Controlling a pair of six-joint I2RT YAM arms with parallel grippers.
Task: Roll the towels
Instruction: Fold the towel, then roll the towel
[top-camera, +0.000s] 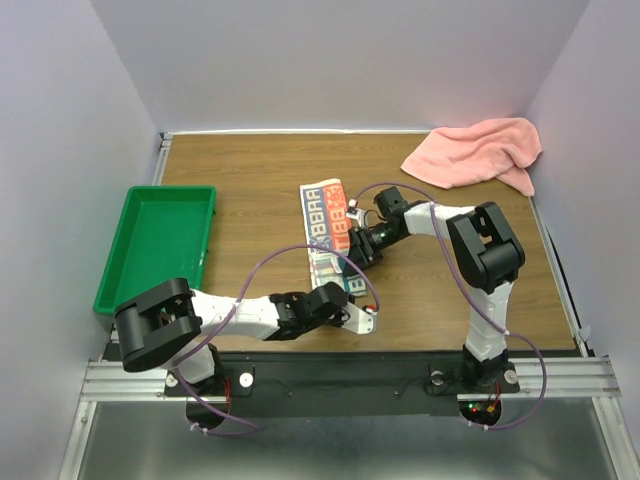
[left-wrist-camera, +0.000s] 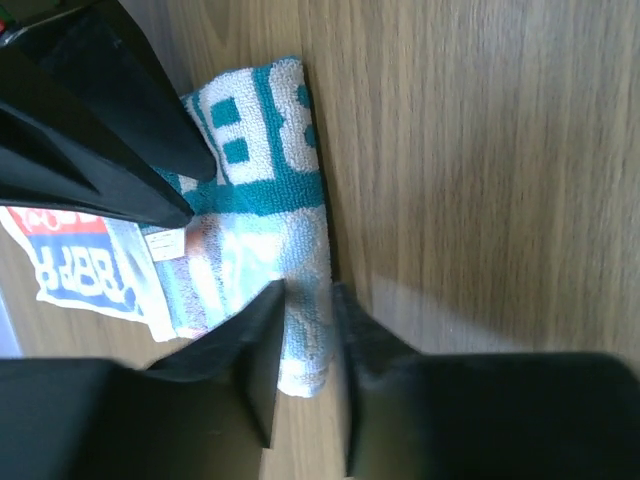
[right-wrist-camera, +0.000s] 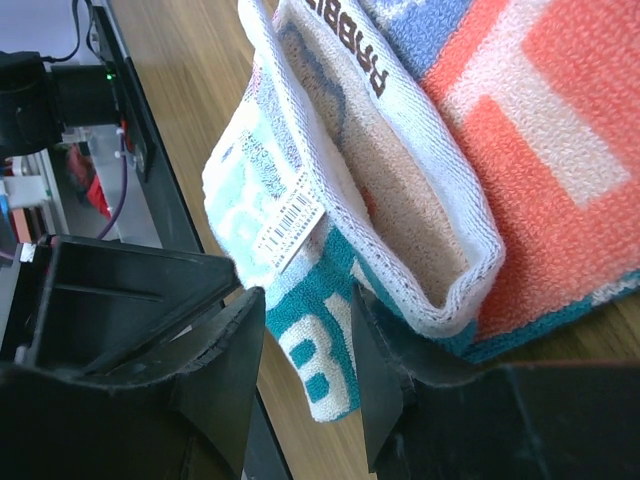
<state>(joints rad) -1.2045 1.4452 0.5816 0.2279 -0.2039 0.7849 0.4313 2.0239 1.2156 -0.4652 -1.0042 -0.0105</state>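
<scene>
Left pincer (left-wrist-camera: 307, 292) astride towel (left-wrist-camera: 268, 190), tray (top-camera: 155, 245) leftward

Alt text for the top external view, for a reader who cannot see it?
The left gripper is at the near end and the right gripper farther along a printed towel lying on the wooden table. A crumpled pink towel sits in the far right corner, a green tray at the left.

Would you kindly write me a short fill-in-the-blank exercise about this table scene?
The tray at the table's left is ___.
The pink towel lies in the far ___ corner.
The left claw is closing on the ___ end of the printed towel, while the right claw stands part open around it farther along.
Missing words: green, right, near.
</scene>
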